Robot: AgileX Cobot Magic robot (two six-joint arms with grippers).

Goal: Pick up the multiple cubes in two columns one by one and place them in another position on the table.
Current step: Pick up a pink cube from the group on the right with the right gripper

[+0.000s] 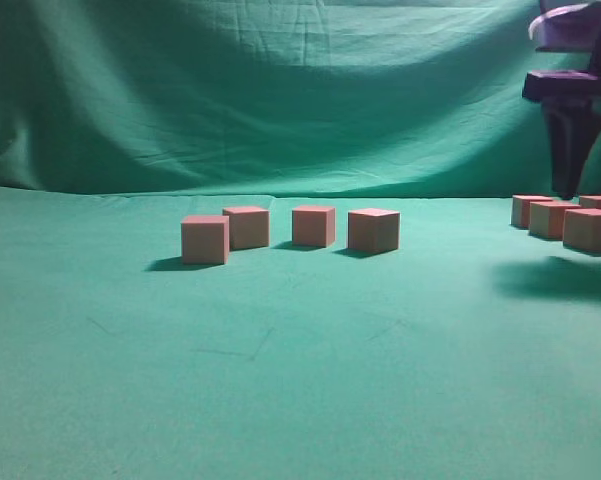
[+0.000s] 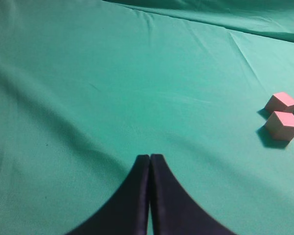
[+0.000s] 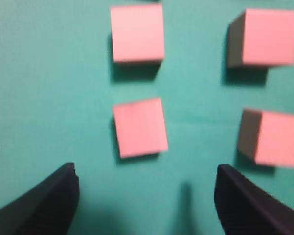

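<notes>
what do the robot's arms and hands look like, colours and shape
The left hand has two matte black fingers that flare wide at the base and taper to narrow tips. The right hand has the same black curved fingers. In the exterior view the right arm looks dark with purplish, glossy blocky parts. No cables or markings are visible.

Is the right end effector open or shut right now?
Open. In the right wrist view the right end effector has its two dark fingers far apart with bare table between, empty above the cubes.
</notes>
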